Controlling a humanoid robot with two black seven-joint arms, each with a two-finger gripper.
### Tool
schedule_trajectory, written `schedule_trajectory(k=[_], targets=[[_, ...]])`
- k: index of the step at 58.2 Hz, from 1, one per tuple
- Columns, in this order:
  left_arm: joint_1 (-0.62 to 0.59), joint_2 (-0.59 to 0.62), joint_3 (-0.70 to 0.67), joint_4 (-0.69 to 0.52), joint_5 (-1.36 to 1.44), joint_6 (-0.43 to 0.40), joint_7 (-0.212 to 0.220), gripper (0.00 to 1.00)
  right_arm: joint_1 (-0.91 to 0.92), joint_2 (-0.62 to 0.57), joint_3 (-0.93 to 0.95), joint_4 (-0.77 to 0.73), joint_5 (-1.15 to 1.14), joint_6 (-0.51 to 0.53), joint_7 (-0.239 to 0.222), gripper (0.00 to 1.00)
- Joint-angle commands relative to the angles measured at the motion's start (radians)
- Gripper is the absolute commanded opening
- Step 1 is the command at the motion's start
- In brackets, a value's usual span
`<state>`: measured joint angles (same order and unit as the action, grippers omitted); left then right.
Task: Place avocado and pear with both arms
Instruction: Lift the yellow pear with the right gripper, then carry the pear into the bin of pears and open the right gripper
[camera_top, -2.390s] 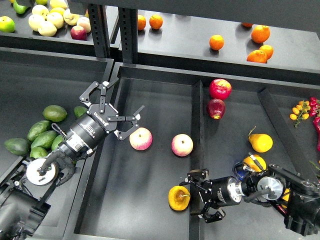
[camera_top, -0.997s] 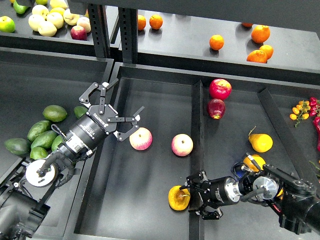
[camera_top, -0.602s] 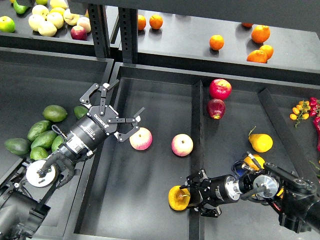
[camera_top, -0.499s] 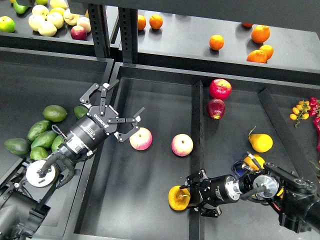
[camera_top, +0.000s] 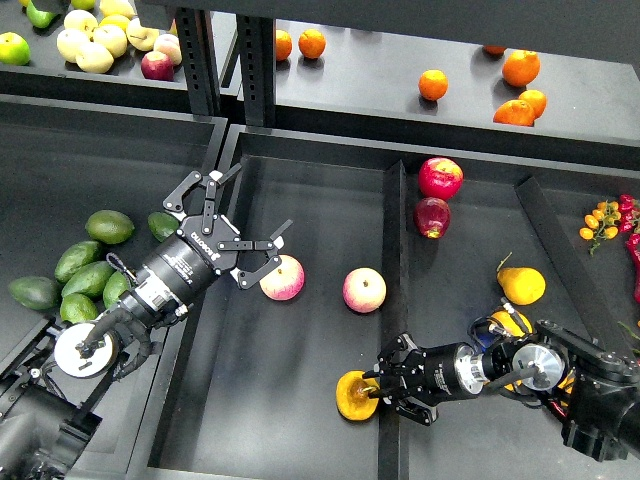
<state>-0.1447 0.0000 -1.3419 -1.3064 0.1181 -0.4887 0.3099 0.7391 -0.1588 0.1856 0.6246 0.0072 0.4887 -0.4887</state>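
The right gripper (camera_top: 384, 388) sits closed on the pear (camera_top: 353, 394), low in the middle tray (camera_top: 300, 170) beside its divider. The left gripper (camera_top: 232, 222) is spread wide and empty above the tray's left wall, just left of a pink apple (camera_top: 282, 278). An avocado (camera_top: 161, 224) lies left of that wall.

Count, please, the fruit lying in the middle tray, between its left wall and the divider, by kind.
apples: 2
pear: 1
total: 3
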Motion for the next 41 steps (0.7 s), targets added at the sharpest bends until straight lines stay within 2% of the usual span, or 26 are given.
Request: schedule_trajectory(k=[1,12,41], targets=[[0.005,0.0,0.001,-0.002,0.0,0.0,0.002,1.0,0.0,0.005,0.0,0.001,0.025,0.0,0.0,0.08],[0.007,0.0,0.001,-0.001,0.002,0.0,0.002,1.0,0.002,0.001,0.0,0.001,0.066,0.0,0.0,0.04],[0.005,0.0,0.004,0.003,0.002,0.0,0.002,1.0,0.074,-0.03,0.0,0.04,0.158,0.0,0.0,0.03]])
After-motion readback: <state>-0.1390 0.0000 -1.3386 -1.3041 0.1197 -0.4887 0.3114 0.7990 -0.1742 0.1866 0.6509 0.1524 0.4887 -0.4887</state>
